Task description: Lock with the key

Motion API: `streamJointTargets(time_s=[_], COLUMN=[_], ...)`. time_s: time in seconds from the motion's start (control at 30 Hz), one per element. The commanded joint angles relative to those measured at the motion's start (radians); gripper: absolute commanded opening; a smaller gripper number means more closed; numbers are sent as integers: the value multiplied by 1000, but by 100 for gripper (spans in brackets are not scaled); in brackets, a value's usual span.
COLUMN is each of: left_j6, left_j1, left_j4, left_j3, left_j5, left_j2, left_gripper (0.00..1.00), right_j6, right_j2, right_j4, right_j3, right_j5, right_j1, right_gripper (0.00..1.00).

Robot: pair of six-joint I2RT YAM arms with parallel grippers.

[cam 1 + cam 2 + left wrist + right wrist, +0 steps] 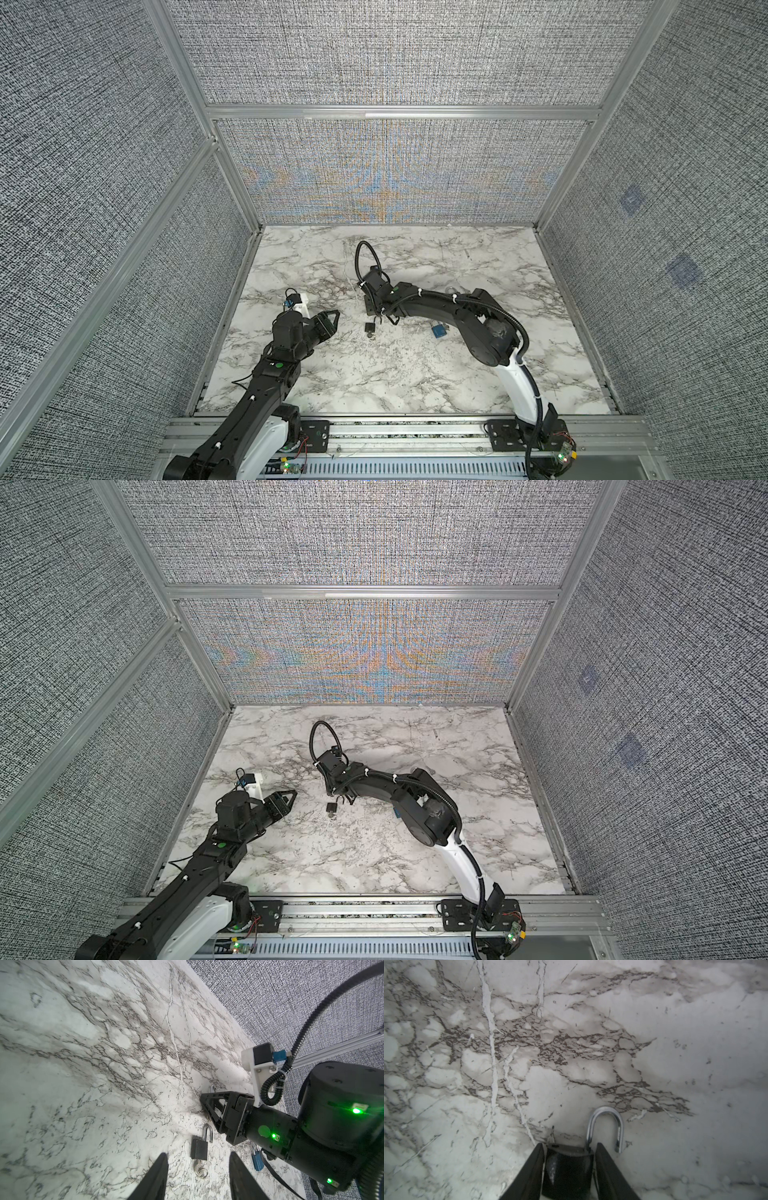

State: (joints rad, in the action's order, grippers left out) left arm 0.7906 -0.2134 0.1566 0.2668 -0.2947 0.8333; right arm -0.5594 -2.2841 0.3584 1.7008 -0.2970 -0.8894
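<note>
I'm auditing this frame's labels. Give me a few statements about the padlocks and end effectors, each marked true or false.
1. The black padlock has its shackle open. True.
2. The left end effector holds the blue padlock. False: it is open and empty, and the blue padlock lies on the table by the right arm.
3. Keys sit at the black padlock's base. True.
4. The black padlock is lifted off the table. False: it lies flat on the table.
</note>
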Motion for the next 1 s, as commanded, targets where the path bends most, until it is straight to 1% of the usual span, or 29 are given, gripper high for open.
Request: streamJointTargets(time_s=[0.0,0.27,0.33,0.43,0.6,0.97], left_j6=[3,7,7,4,3,4], left_j1=[4,7,8,11,11,17], left_j4=[26,21,17,7,-2,2], left_j3=[-1,-1,-1,1,-1,-1], left_j5=[-8,-11,-11,-12,-8,-9], left_j2=[-8,-11,-15,-23,-33,-31], left_gripper=[50,50,50,50,50,50], right_j6=[-2,-2,0,-1,1,-1], right_j2=[-28,-59,-60,-56,-39,-25], right_j4=[117,169,175,185,197,208], right_j3=[23,66,69,71,65,53], right_j5=[4,0,-5,-10,-18,-14], right_j1=[0,-2,-2,-3,-9,-16], right_gripper=[40,39,36,35,40,41])
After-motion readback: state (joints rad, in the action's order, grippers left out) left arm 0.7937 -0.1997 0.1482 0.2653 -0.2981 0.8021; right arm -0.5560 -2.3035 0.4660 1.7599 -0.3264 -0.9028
